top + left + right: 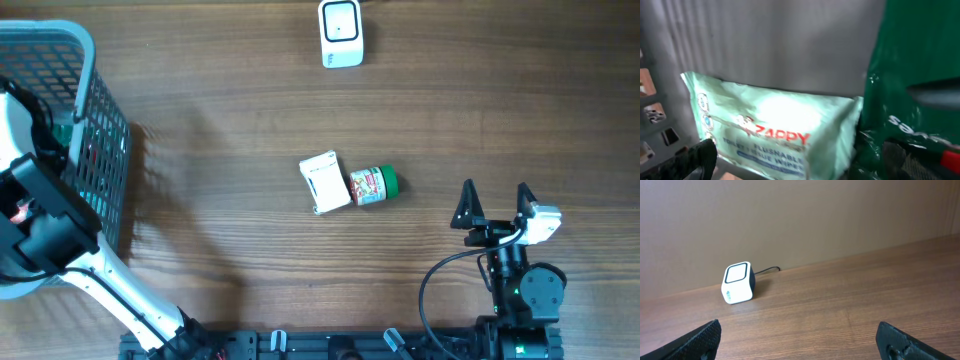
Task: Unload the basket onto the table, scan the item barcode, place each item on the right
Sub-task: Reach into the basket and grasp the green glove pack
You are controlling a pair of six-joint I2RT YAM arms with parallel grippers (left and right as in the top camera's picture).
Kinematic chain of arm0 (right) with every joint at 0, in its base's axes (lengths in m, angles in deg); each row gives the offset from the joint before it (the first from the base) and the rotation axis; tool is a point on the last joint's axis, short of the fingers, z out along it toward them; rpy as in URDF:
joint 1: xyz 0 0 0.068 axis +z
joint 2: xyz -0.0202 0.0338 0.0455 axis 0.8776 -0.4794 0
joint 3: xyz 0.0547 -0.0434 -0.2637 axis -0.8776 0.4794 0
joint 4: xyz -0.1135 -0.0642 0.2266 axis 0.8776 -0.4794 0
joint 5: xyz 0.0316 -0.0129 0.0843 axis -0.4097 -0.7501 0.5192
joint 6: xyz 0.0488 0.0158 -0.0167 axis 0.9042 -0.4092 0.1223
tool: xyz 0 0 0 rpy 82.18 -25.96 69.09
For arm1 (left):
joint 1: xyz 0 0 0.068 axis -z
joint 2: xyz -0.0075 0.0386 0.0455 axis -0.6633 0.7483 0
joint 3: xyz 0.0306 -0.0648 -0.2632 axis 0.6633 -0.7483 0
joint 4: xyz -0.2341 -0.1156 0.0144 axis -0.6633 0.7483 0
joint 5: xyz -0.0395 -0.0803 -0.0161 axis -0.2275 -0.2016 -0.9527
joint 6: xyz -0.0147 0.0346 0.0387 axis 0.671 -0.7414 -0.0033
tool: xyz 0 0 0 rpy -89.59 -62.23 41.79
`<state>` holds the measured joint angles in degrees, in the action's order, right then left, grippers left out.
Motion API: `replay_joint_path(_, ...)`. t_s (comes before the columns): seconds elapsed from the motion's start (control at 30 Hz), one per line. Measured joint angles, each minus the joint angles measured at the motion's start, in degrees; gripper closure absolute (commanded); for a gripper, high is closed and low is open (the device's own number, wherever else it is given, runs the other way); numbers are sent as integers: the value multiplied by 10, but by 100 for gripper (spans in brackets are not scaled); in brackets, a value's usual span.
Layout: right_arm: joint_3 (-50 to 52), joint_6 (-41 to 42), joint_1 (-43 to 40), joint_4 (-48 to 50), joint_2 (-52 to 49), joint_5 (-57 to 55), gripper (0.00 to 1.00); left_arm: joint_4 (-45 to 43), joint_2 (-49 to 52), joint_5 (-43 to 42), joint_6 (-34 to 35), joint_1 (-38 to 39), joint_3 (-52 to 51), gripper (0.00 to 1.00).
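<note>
Two items lie touching at mid-table: a white box (325, 182) and a green-capped jar (374, 184). My right gripper (495, 190), jaws spread and empty, sits near them, facing the scanner (738, 282) at the far edge. My left gripper (810, 125), likewise spread, reaches into the basket (100, 130) over a wipes pack (775, 135) and green bag (910, 60).

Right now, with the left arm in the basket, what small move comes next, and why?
Probably advance the left gripper onto the wipes pack and close: its jaws are open and empty, the pack lies right ahead, and nothing is at the scanner yet.
</note>
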<state>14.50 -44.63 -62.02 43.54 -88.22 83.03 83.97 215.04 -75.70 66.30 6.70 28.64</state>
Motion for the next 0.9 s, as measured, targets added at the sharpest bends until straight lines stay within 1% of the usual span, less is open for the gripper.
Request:
replay_joint_path(0.03,0,0,0,0,0,0,0,-5,-2,2,0,0,-5,21)
replay_joint_path(0.07,0,0,0,0,0,0,0,-12,-7,3,-2,0,-14,33)
replay_joint_path(0.1,0,0,0,0,0,0,0,-18,-10,3,0,0,-22,52)
replay_joint_path(0.13,0,0,0,0,0,0,0,-25,-13,7,-2,0,-35,61)
replay_joint_path(0.17,0,0,0,0,0,0,0,-27,-16,14,-2,0,-52,74)
replay_joint_path(0.2,0,0,0,0,0,0,1,-25,-17,20,-5,0,-63,88)
replay_joint_path(0.23,0,0,0,0,0,0,0,-16,-17,33,-6,0,-77,96)
replay_joint_path(0.4,0,0,0,0,0,0,0,12,-16,47,-9,0,-87,96)
replay_joint_path(0.47,0,0,0,0,0,0,0,42,-9,45,-9,0,-76,96)
replay_joint_path(0.57,0,0,0,0,0,0,0,108,6,28,-13,0,-10,96)
replay_joint_path(0.67,0,0,0,0,0,0,0,117,0,-6,-55,0,82,96)
replay_joint_path(0.7,0,0,0,0,0,0,0,117,-9,-16,-63,0,99,96)
replay_joint_path(0.73,0,0,0,0,0,0,0,117,-20,-23,-71,0,118,95)
replay_joint_path(0.77,0,0,0,0,0,0,0,116,-45,-31,-78,0,147,80)
replay_joint_path(0.83,0,0,0,0,0,0,0,115,-85,-33,-87,0,166,24)
replay_joint_path(0.87,0,0,0,0,0,0,0,112,-108,-33,-88,0,171,0)
replay_joint_path(0.9,0,0,0,0,0,0,0,111,-127,-33,-89,0,177,0)
